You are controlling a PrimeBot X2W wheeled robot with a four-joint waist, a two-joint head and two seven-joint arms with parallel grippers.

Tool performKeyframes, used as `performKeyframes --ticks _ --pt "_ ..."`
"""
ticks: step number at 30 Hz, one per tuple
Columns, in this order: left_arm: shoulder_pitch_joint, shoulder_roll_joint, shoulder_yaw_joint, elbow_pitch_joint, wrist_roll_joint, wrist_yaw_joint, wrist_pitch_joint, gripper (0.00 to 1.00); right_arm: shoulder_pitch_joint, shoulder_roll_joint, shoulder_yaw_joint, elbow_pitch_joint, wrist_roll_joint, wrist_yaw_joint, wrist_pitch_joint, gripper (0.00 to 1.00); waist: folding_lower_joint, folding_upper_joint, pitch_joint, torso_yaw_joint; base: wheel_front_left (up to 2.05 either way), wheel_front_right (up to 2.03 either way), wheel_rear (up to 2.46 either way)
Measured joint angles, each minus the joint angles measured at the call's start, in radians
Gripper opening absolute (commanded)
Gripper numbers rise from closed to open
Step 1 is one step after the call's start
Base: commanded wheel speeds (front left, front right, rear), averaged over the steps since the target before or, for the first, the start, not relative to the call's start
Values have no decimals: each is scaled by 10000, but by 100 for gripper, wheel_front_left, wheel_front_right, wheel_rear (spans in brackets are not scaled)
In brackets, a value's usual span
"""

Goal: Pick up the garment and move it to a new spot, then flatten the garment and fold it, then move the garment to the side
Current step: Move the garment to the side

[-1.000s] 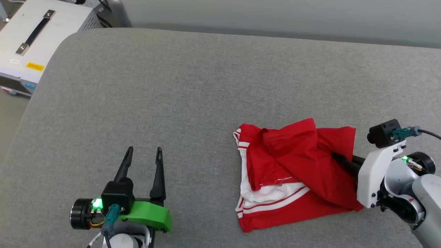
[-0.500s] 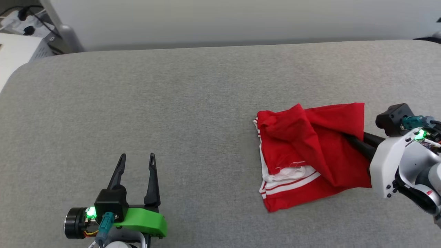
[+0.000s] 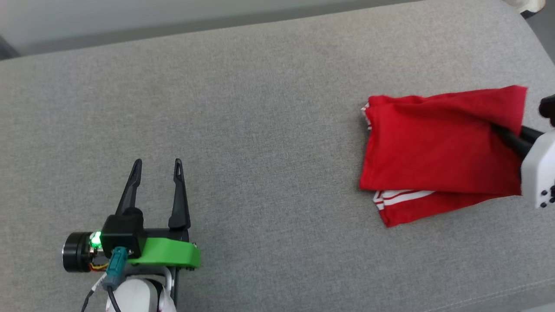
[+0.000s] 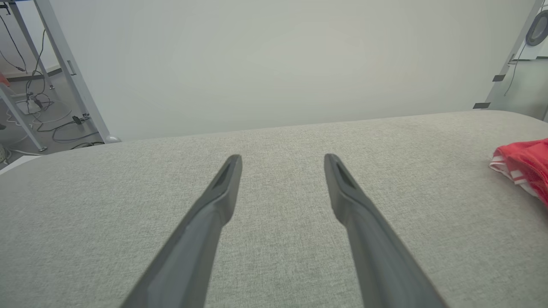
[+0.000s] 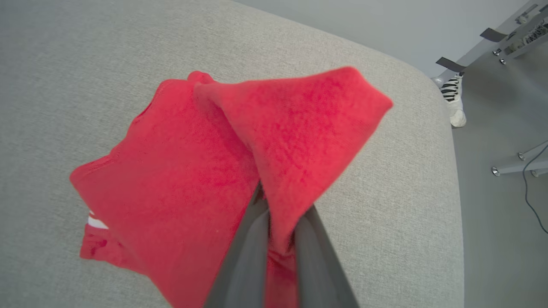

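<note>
A: From the head camera, where is the shirt (image 3: pixel 438 147)?

B: At the right end of the grey padded counter (image 3: pixel 260 108), close to its rounded corner. It lies bunched, with red cloth doubled over and a white striped edge showing along the near side.

A: And the right end effector (image 3: pixel 506 136)?

B: It reaches in from the right, its dark fingers pinched on the shirt's right edge, which looks a little lifted. That grip suits carrying the shirt to a new spot, probably the step in hand.

A: The left end effector (image 3: pixel 157 164)?

B: It sits near left, well apart from the shirt, with fingers spread and empty. It is likely parked there so the cloth has a free path.

A: The left wrist camera?

B: The two fingers (image 4: pixel 222 188) stand apart over bare fabric, holding nothing. The shirt (image 4: pixel 524 164) is a red heap with striped trim at the right edge.

A: The right wrist camera?

B: The fingers (image 5: pixel 252 239) are closed tight on a fold of red cloth that rises in a peak above them. The rest of the shirt (image 5: pixel 180 171) trails on the counter to the left. Holding one edge lets the weight draw the cloth out, which should help the flattening. A thin pinch could slip, though.
</note>
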Motion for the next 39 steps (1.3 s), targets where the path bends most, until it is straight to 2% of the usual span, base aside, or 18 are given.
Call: performKeyframes --ticks 11,21,30,31,32,33,39 --pt "-777 299 119 -654 144 -88 0 100 -1794 -913 -451 2481 -663 2 -161 0 2 0 1732 -17 0 0 0" --pt "-997 401 117 -1250 240 -61 0 100 -3030 -1108 -966 4717 -940 2 -715 0 3 0 2820 81 0 0 0" --pt "-996 441 123 -1358 240 -13 0 100 -3731 -932 -1149 6082 -1172 2 -1264 0 2 0 2951 121 0 0 0" --pt "-996 441 121 -1348 240 8 0 100 -3774 -872 -1172 6215 -1175 2 -1361 31 2 0 2914 133 0 0 0" --pt "-994 439 121 -1340 238 12 0 100 -3790 -828 -1177 6301 -1191 2 -1461 92 1 0 2876 142 0 0 0" --pt "-992 439 121 -1323 236 13 0 100 -3806 -784 -1175 6401 -1243 2 -1574 100 1 0 2823 152 0 0 0" --pt "-929 422 109 -1120 207 50 0 100 -3870 -654 -1193 6794 -1638 2 -2497 100 1 0 2397 230 0 0 0"
